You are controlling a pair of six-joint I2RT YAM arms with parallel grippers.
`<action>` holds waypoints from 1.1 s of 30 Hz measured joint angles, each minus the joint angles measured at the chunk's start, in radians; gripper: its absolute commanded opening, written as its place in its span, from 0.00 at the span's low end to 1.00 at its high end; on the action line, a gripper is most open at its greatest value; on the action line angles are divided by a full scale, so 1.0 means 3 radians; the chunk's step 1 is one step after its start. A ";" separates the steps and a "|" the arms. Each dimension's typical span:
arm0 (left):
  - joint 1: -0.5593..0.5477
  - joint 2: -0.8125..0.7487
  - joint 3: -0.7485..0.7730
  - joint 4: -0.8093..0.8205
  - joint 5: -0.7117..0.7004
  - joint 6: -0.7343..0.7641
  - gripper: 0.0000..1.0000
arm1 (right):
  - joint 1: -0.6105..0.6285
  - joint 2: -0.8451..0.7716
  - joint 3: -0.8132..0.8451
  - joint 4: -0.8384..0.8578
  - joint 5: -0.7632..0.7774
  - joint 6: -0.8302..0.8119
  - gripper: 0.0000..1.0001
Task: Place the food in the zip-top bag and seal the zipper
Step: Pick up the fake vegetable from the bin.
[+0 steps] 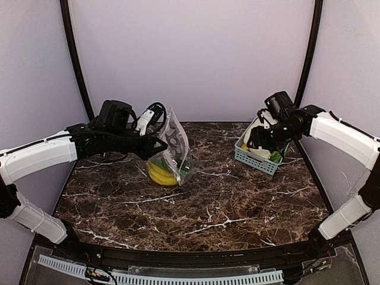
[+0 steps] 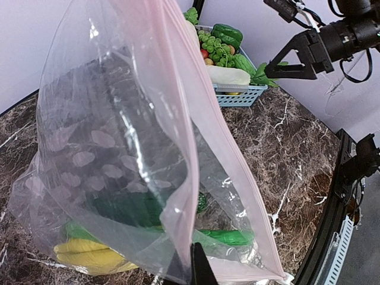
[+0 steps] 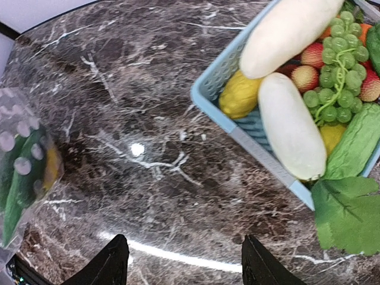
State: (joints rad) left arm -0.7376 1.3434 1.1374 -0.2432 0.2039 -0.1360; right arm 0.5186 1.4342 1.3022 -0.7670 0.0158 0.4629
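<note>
Hanging from the clenched left gripper [image 1: 163, 144], the bag [image 1: 173, 148] stands upright left of centre on the table [image 1: 208, 208] in the top view, with a banana [image 1: 160, 174] at its bottom. The right gripper [image 1: 260, 141] hovers over the basket [image 1: 256, 159] at far right.

Left wrist: the jaws pinch the bag at its pink zipper [image 2: 178, 119]; green vegetables [image 2: 222, 237] lie inside.

Right wrist: the jaws are released and empty, beside the basket's white vegetables [image 3: 291, 127] and grapes [image 3: 332, 71].

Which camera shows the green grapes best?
The right wrist view: the green grapes lie close and sharp in the basket, beside a long white vegetable. The left wrist view shows them small and far, behind the bag. In the top view, I cannot make them out under the right arm.
</note>
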 measured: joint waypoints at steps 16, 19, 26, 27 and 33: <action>0.0000 0.0010 0.0000 0.0001 0.0104 -0.0025 0.01 | -0.0599 0.0730 0.0223 0.0000 0.0046 -0.0389 0.81; 0.0000 0.0010 0.0000 0.0001 0.0131 -0.0027 0.01 | -0.0627 0.0769 0.0235 0.0003 0.0090 -0.0459 0.82; 0.0000 0.0010 0.0000 0.0001 0.0154 -0.0048 0.01 | -0.0697 0.0882 0.0239 0.0001 0.0168 -0.0568 0.79; 0.0000 0.0010 0.0000 0.0001 0.0154 -0.0051 0.01 | -0.0702 0.0907 0.0245 0.0001 0.0181 -0.0582 0.79; 0.0000 0.0010 0.0000 0.0001 0.0155 -0.0060 0.01 | -0.0718 0.1058 0.0273 0.0006 0.0226 -0.0656 0.76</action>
State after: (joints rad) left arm -0.7376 1.3464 1.1374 -0.2428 0.2504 -0.1539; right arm 0.3031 1.7515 1.3842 -0.7650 0.0837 0.2661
